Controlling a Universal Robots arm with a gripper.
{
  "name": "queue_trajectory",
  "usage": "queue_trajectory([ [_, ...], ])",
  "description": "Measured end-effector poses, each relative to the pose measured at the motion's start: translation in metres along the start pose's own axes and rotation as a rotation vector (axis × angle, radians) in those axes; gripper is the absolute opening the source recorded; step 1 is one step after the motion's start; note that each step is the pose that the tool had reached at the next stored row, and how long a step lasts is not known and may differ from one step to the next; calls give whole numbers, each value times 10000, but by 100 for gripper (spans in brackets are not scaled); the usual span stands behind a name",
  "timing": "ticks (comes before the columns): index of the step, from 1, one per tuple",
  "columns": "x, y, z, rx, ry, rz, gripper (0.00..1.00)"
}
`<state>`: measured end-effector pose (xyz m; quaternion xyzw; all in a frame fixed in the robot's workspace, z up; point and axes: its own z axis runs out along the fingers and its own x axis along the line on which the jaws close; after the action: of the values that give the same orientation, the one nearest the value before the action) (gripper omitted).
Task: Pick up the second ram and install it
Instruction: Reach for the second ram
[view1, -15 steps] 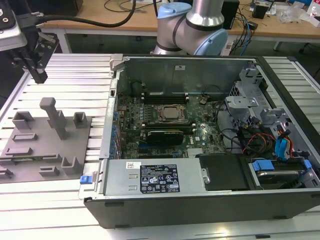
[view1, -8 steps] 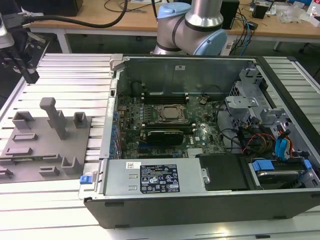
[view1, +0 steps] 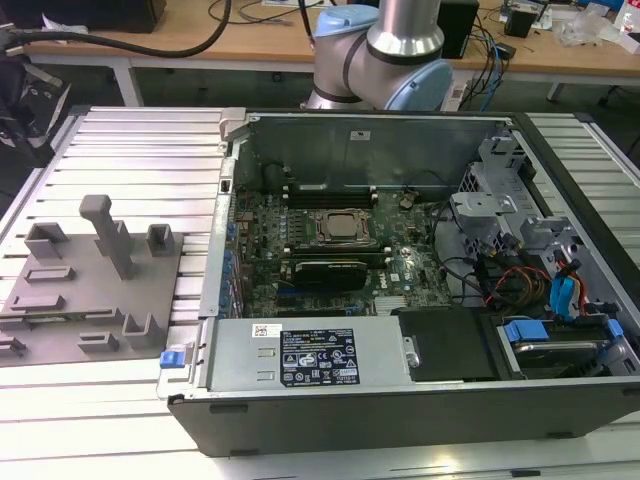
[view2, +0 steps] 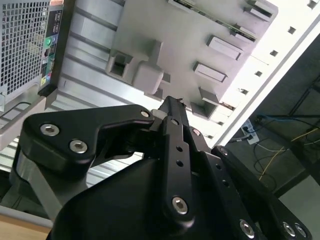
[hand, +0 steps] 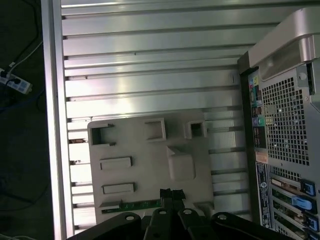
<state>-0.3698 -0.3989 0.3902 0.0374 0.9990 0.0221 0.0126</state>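
long, narrow green circuit-board stick (hand: 140, 204) with its chips too small to make out, standing on its long edge in a slot across the middle part of the grey plastic fixture plate with pegs (hand: 145, 150), as seen in the first wrist view. black two-finger gripper (hand: 173, 193) hovering above that plate, clear of it, tips over the stick; fingers drawn together, nothing between them. in the exterior view, plate resting on the ribbed aluminium tabletop (view1: 140, 150), to the exterior view's left of the open black computer case (view1: 400, 410).
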Motion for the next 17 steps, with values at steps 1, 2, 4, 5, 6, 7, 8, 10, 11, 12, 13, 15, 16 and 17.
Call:
queue_trajectory([
  [1, 30, -2, 0, 0, 0, 0, 11],
  [2, 62, -5, 0, 0, 0, 0, 11],
  [4, 95, -7, 1, 0, 0, 1, 11],
  [5, 117, -12, 1, 0, 0, 1, 11],
  [6, 127, -20, 1, 0, 0, 0, 11],
  [7, 142, -61, 1, 8, -1, 0, 11],
  [8, 150, -104, 1, 21, -1, 0, 11],
  [10, 155, -178, 3, 31, -2, -1, 11],
  [11, 157, -217, 4, 36, -3, 0, 11],
  [12, 158, -241, 5, 40, -3, -1, 11],
  [13, 159, -263, 5, 43, -3, 0, 11],
  [15, 162, -333, 6, 51, -4, -1, 11],
  [16, 163, -362, 7, 55, -4, -1, 11],
  [17, 163, -382, 7, 57, -4, -1, 11],
])
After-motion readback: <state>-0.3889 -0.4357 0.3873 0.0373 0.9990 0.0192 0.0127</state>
